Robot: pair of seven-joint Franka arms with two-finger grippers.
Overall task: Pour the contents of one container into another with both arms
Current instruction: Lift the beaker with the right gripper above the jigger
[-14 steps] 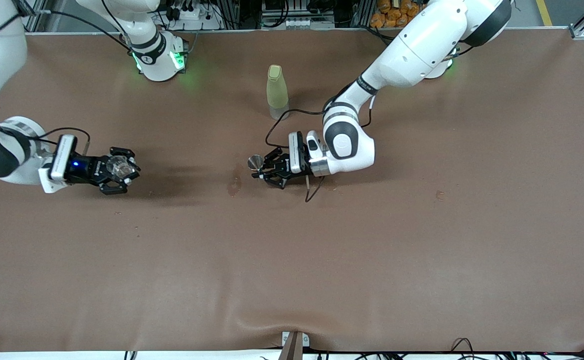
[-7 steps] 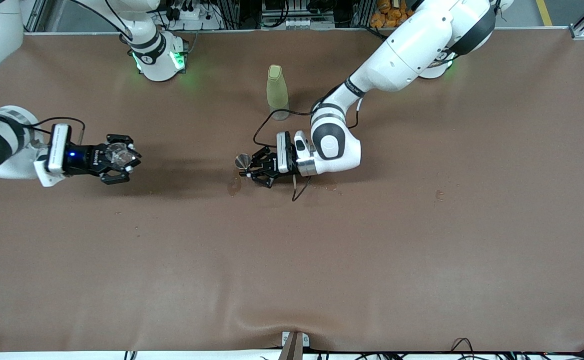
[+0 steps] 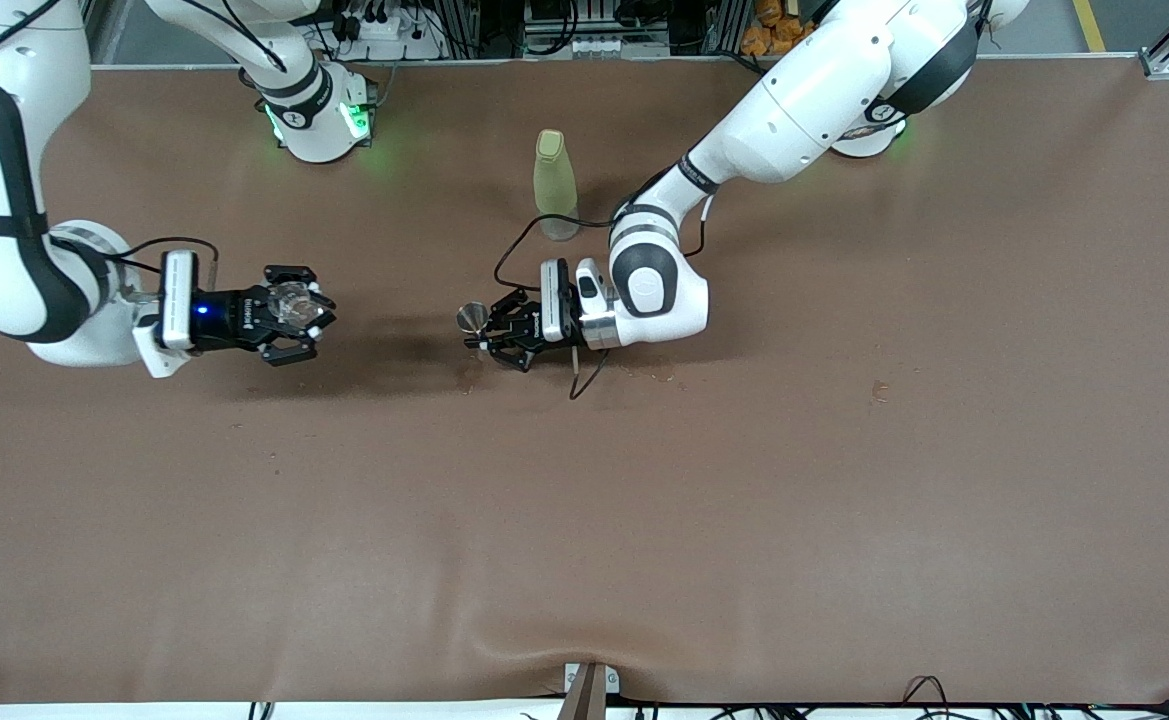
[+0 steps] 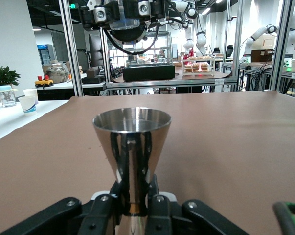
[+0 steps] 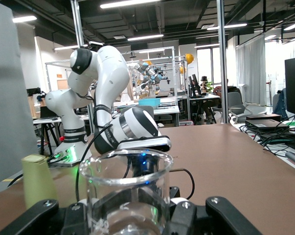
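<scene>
Since a second ago: right gripper (image 3: 296, 312) shifted toward the middle of the table (image 3: 644, 520), carrying the clear glass (image 3: 290, 301); left gripper (image 3: 489, 333) shifted toward the right arm's end, carrying the metal cup (image 3: 471, 318). Gap between the two grippers now smaller, though still well apart. Green bottle (image 3: 555, 184) unmoved, upright on the table, farther from the front camera than the left gripper and toward the robots' bases.

Right gripper: closed on the clear glass, held above the table toward the right arm's end, glass upright. Left gripper: closed on the narrow waist of the metal cup, above the middle of the table, cup mouth up. Dark stain (image 3: 467, 373) on the table just nearer the camera than the metal cup.

Seen only in the left wrist view: flared steel cup (image 4: 131, 142) pinched at its narrow part between black fingers (image 4: 105, 208), rim level, with the right gripper (image 4: 124, 11) and its glass facing it higher up.

Seen only in the right wrist view: thin-walled clear glass (image 5: 126, 188) between black fingers (image 5: 34, 215), with the left arm's wrist (image 5: 132, 128) facing it and the green bottle (image 5: 37, 180) to one side. No way to tell from any view whether either vessel holds liquid.
</scene>
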